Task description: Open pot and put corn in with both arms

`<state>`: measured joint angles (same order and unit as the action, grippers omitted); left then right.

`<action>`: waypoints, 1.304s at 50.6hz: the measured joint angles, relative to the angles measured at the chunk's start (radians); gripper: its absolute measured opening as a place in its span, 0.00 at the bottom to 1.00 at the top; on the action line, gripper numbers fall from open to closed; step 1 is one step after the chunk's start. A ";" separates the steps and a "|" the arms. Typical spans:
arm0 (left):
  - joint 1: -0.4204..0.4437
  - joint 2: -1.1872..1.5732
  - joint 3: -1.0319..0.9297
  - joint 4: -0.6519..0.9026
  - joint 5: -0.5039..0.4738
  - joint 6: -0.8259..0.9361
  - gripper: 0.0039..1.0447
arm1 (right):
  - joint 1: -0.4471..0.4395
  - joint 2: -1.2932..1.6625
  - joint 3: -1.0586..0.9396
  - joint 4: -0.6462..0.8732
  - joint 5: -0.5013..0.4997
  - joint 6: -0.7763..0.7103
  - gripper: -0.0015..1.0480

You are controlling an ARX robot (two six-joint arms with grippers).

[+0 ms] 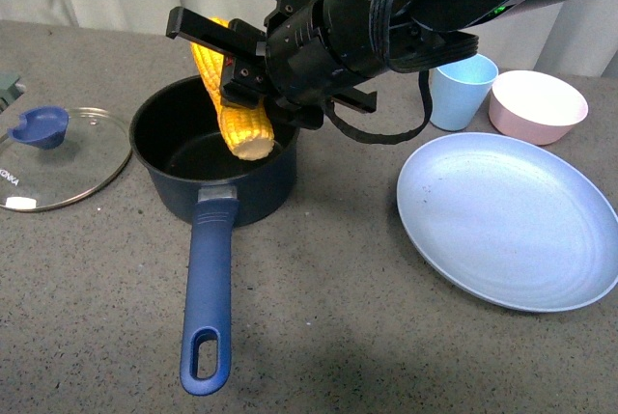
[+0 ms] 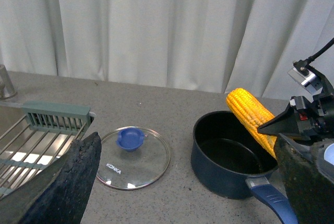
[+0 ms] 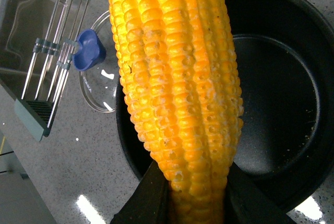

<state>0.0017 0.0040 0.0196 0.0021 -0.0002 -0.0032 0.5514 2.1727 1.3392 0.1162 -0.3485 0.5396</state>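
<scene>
The dark navy pot [image 1: 183, 197] stands uncovered on the grey counter, its long blue handle [image 1: 208, 298] pointing toward me. Its glass lid [image 1: 63, 168] with a blue knob lies flat to the pot's left. My right gripper [image 1: 235, 74] is shut on the yellow corn [image 1: 237, 120] and holds it tilted, lower end down inside the pot's rim. The right wrist view shows the corn [image 3: 177, 88] clamped between the fingers [image 3: 143, 198] over the black inside of the pot [image 3: 276, 93]. My left gripper [image 2: 188, 192] is open and holds nothing, above the counter in front of the lid [image 2: 133, 156] and the pot [image 2: 224, 172].
A large pale blue plate [image 1: 507, 221] lies right of the pot. Behind it stand a light blue cup [image 1: 463, 91] and a pink bowl [image 1: 538, 105]. A sink with a green-edged wire rack [image 2: 52, 117] is left of the lid. White curtains hang behind.
</scene>
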 joint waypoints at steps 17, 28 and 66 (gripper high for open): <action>0.000 0.000 0.000 0.000 0.000 0.000 0.94 | 0.000 0.037 0.061 -0.031 0.027 -0.002 0.65; 0.000 0.000 0.000 0.000 0.000 0.000 0.94 | -0.003 0.042 0.063 -0.011 0.070 -0.005 0.91; 0.000 0.000 0.000 0.000 0.000 0.000 0.94 | -0.172 -0.385 -0.527 0.348 0.521 -0.204 0.91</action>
<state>0.0017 0.0040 0.0196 0.0021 -0.0002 -0.0032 0.3790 1.7874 0.8124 0.4644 0.1722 0.3355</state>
